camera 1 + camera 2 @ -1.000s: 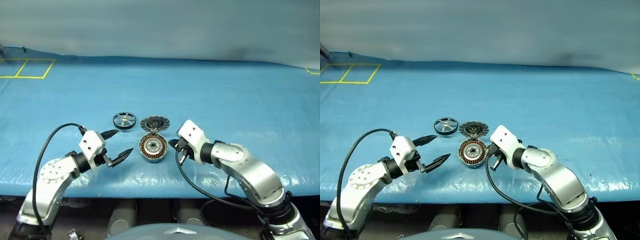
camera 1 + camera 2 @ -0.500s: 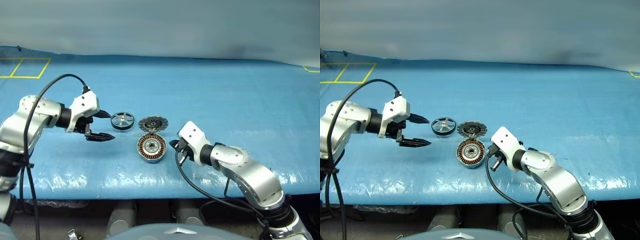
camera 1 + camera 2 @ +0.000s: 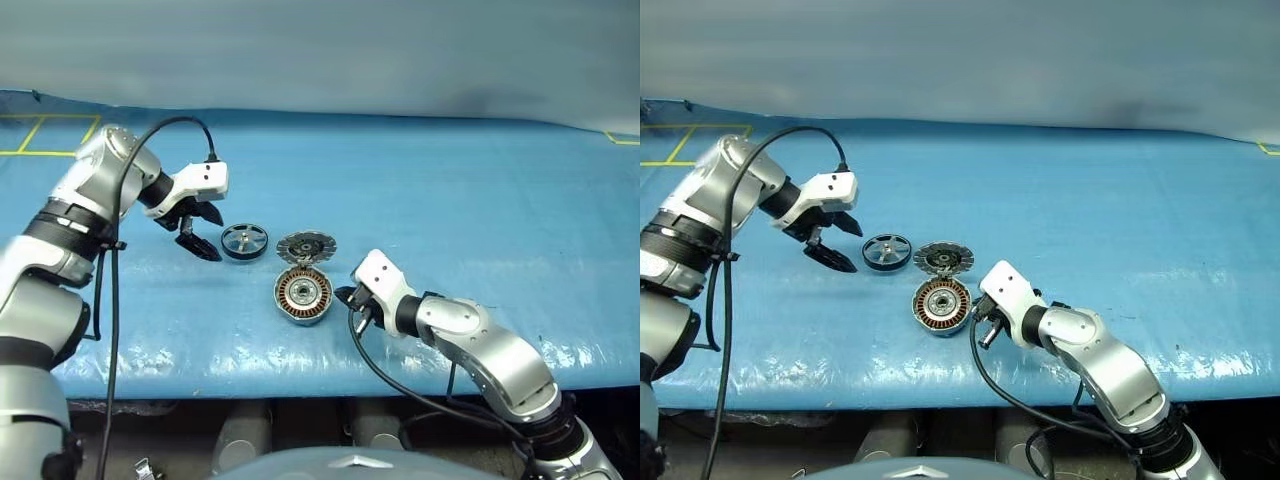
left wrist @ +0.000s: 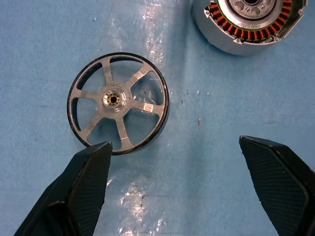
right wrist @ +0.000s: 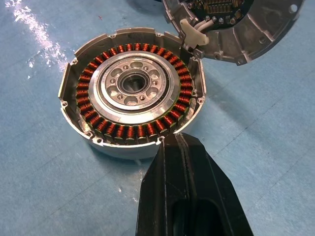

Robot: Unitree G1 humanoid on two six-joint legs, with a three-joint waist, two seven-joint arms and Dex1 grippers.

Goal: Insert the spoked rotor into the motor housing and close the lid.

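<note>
A blue sheet-covered table (image 3: pixel 480 200) is spread across the scene. On it, near the front edge, the motor housing (image 3: pixel 303 296) is seated with copper windings and central hub exposed. The lid (image 3: pixel 307 246) is swung open on its hinge, lying just beyond the housing, ribbed face up. The spoked rotor (image 3: pixel 244 241) is laid flat on the sheet, just left of the lid, apart from the housing (not inserted yet). The left gripper (image 3: pixel 200 232) is held just left of the rotor, pointing steeply down, fingers spread wide, nothing gripped; in the wrist view one fingertip (image 4: pixel 91 169) is seen beside the rotor rim. The right gripper (image 3: pixel 350 294) is held just right of the housing, fingers closed together, empty.
</note>
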